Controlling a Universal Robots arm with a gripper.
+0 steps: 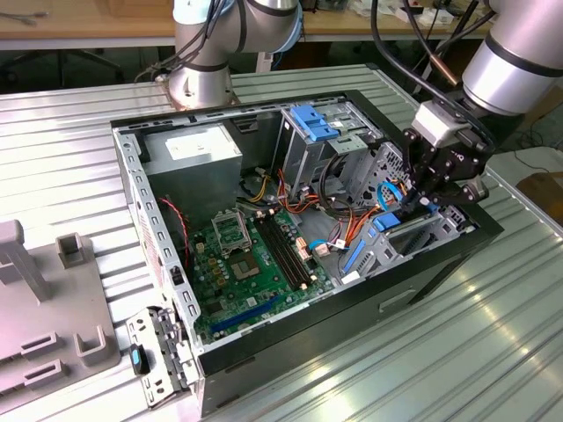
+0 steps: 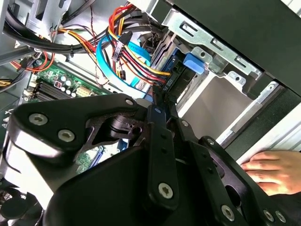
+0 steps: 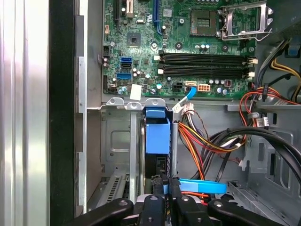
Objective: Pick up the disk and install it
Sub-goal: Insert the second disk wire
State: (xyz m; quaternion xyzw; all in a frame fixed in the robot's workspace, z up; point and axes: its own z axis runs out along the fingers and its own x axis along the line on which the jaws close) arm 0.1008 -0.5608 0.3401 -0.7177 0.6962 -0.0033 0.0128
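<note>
As hand (image 3: pixel 165 184) grips disk (image 3: pixel 157 136), in bay.

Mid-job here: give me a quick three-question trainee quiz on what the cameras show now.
1. True or false: the disk lies flat on the motherboard.
2. The gripper has its jaws closed on: A) a cable B) the disk C) nothing.
3. Fill in: in the second wrist view, a person's ____ shows outside the computer case.
Key: 1 false, it stands on edge in the drive bay; 2 B; 3 hand.

A ribbed metal table (image 1: pixel 493 352) carries the open computer case (image 1: pixel 264 343) and perhaps a grey fixture (image 1: pixel 44 334)
</note>
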